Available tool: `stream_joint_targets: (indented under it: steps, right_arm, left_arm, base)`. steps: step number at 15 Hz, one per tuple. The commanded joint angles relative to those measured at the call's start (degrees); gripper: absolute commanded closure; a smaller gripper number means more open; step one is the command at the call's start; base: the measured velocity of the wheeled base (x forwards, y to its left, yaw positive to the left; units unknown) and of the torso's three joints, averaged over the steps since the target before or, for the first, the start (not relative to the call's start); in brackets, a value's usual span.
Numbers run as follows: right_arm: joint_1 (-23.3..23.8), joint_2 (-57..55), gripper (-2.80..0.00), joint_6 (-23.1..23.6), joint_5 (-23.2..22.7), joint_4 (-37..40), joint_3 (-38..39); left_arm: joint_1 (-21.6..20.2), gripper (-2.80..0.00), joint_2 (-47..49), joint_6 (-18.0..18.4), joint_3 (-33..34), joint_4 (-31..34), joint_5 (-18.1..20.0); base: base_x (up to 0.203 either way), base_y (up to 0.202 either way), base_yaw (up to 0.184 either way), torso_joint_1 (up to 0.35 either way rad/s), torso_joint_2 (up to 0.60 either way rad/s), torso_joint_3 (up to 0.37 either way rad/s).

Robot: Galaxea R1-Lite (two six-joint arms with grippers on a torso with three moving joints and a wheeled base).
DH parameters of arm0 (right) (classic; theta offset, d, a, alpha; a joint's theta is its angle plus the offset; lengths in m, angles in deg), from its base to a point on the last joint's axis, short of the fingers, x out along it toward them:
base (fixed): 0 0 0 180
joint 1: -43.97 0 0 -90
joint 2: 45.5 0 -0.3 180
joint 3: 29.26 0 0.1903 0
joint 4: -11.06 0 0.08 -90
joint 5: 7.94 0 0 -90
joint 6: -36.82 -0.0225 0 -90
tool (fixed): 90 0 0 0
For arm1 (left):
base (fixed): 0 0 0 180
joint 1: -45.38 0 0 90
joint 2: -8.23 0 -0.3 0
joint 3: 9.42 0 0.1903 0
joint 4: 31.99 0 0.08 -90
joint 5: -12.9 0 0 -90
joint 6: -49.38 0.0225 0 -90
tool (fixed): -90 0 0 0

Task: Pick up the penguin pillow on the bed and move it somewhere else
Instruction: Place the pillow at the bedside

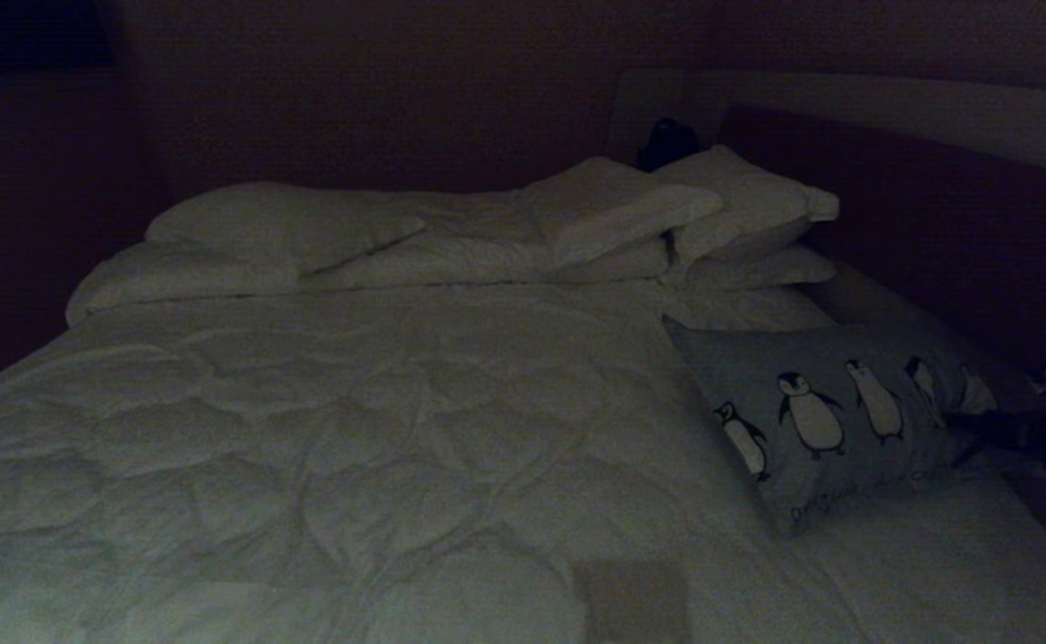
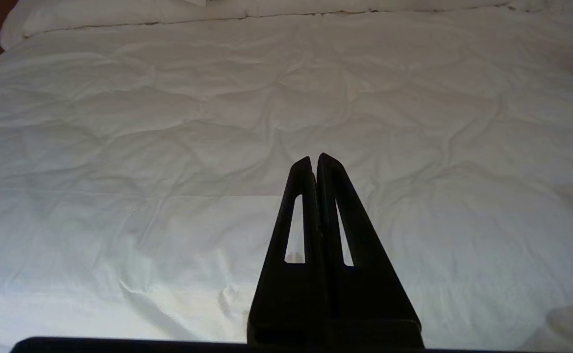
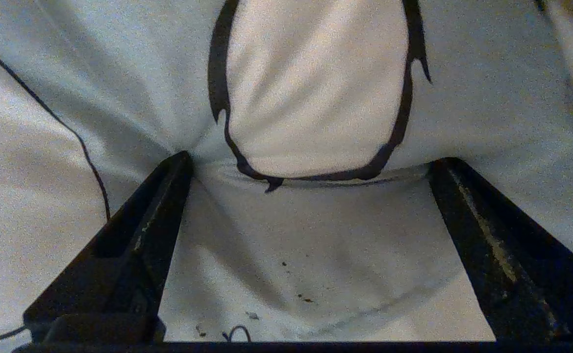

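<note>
We see the penguin pillow (image 1: pixel 831 416) lying on the right side of the bed (image 1: pixel 352 429), below the stack of white pillows (image 1: pixel 737 224) at the headboard (image 1: pixel 925 224) and close to the bed's right edge. Its long axis runs across the bed, slanting up toward the right edge, with one corner pointing in toward the middle of the duvet (image 1: pixel 308 447). In the head view we count 5 black-and-white penguins in a row along that axis, standing roughly upright with heads toward the headboard. A line of handwritten text runs along the pillow's lower edge, but we cannot read it here.

Our right claw (image 3: pixel 311 164) is spread wide and pressed down into the pillow. Both fingers (image 3: pixel 168 196) sink into the grey-blue fabric, which puckers between them, and the bottom of a printed penguin's white belly sits right across the gap. The claw has not closed on the fabric. In the head view the right arm (image 1: pixel 1024 429) enters dark from the right edge, over the pillow's far end.

Our left claw (image 2: pixel 314 159) is pressed shut, holding nothing, and hangs over the bare white duvet well apart from the pillow.
</note>
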Motion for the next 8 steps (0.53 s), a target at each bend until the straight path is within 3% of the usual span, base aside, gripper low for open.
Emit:
stream_joint_targets:
  steps: [1,6,8]
  right_arm:
    - [-0.69,-1.97,-2.80,0.80,0.47,-0.15,0.00]
    - [-1.13,-3.98,-2.80,3.67,1.94,-0.15,-0.06]
    - [-1.39,-4.80,-2.80,6.12,4.65,-0.15,-0.06]
  left_arm:
    - [-0.01,0.00,-0.01,-0.01,0.00,-0.07,-0.02]
    - [-0.01,0.00,-0.01,-0.01,0.00,-0.01,-0.02]
    - [-0.01,0.00,-0.01,-0.01,0.00,-0.07,-0.02]
  base:
    - [0.000,0.000,0.000,0.000,0.00,0.000]
    - [0.000,0.000,0.000,0.000,0.00,0.000]
    - [0.000,0.000,0.000,0.000,0.00,0.000]
